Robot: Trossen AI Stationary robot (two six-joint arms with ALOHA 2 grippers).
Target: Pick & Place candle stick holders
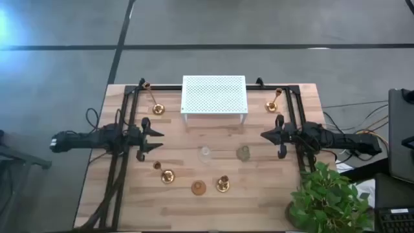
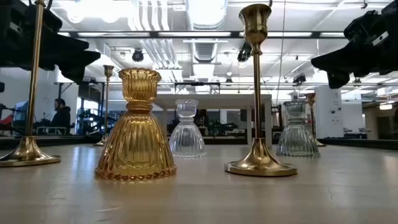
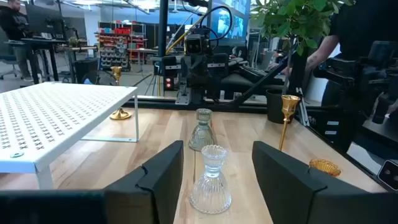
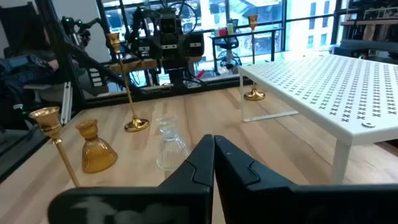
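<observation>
Amber glass holder [image 2: 135, 127] nearest low camera, mid-bench. Clear holder [image 3: 211, 180] just ahead of left end effector [image 3: 214, 171], fingers spread, nothing held. Right end effector [image 4: 213, 163] pressed together, empty. Glass probably slippery, fragile; pinch narrow neck.

- From overhead you look straight down on the whole table [image 1: 259, 200] and both arms.
- At tabletop height you look level across it, an amber glass holder [image 2: 135, 127] close to the lens.
- Each wrist camera faces the opposite arm across the table; both share the clear glass holder [image 3: 211, 180] and white rack [image 4: 323, 87].
</observation>
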